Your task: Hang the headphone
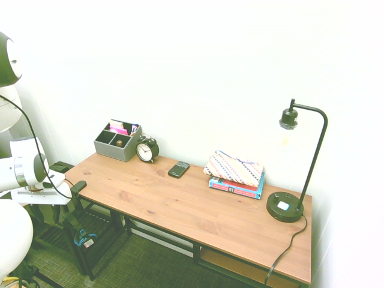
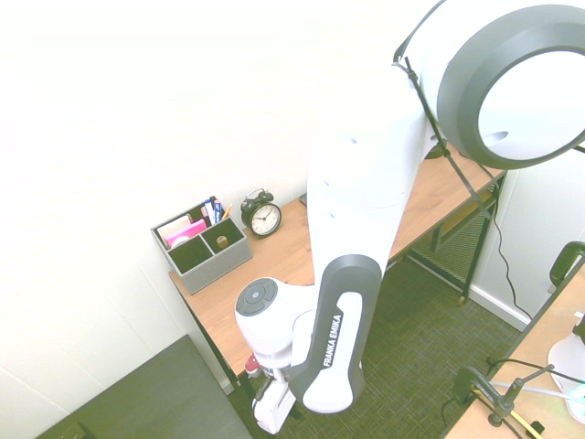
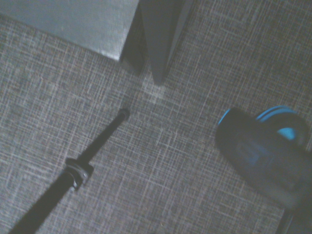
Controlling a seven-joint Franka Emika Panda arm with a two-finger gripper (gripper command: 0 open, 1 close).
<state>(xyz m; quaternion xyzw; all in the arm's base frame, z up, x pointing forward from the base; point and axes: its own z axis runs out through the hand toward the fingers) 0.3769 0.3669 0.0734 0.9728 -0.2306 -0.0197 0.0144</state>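
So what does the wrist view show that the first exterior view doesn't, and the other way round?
Only the wrist view: a close look at the black-and-blue headphone at its edge, above grey woven carpet, plus a thin black rod and a dark upright leg.

Only the first exterior view: the wooden desk top with a grey organiser box, round black alarm clock, dark phone, striped pouch on books, and black desk lamp.

Shared: the headphone and the carpet.
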